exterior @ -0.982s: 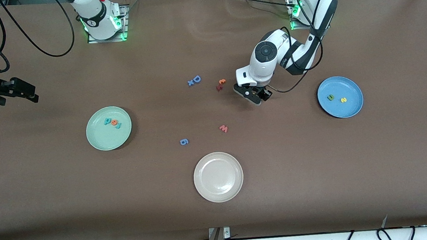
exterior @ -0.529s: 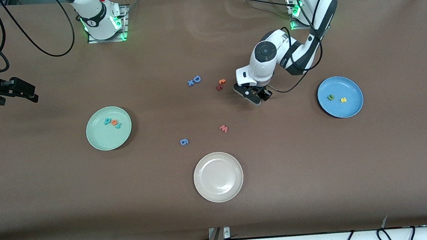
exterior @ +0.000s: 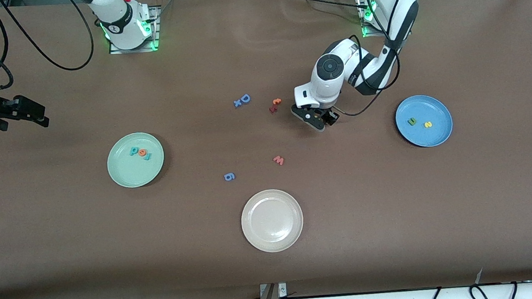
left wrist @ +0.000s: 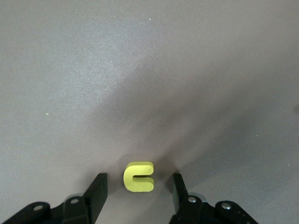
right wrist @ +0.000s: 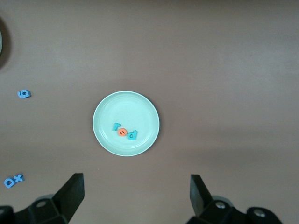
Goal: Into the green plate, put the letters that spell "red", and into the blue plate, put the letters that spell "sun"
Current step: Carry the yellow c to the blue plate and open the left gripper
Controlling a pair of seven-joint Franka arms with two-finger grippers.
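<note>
Front view. Brown matte table [exterior: 492, 206] filled the frame; cables ran along the 6 o'clock edge, arm bases with green lights stood along 12 o'clock. Green plate [exterior: 121, 174] lay at about 9 o'clock of table centre and held the letters that spell "red" [exterior: 140, 152] in a short row: teal, orange, teal. Blue plate [exterior: 435, 105] lay at about 3 o'clock and held a dark green arch letter [exterior: 411, 121] and a yellow "s" [exterior: 428, 124], apart from each other. Beige-white plate [exterior: 272, 220] lay at 6 o'clock. Loose on the table: blue "D" with a small "x" [exterior: 242, 100], a red and orange pair [exterior: 275, 105], a red "w" [exterior: 279, 160], a blue "g" [exterior: 229, 176]. Left gripper [exterior: 316, 120] was low over a yellow arch letter between the red and orange pair and the blue plate. Right gripper [exterior: 34, 116] waited at the right arm's end of the table.

Left wrist view. Grey-brown surface. Yellow arch letter [left wrist: 138, 177] lay flat between the two black fingers [left wrist: 97, 189], a gap at each side; jaws parted, not touching it.

Right wrist view. Fingers [right wrist: 72, 191] spread wide, nothing between them. The green plate [right wrist: 105, 135] with its three letters was at centre, blue letters toward one edge.
</note>
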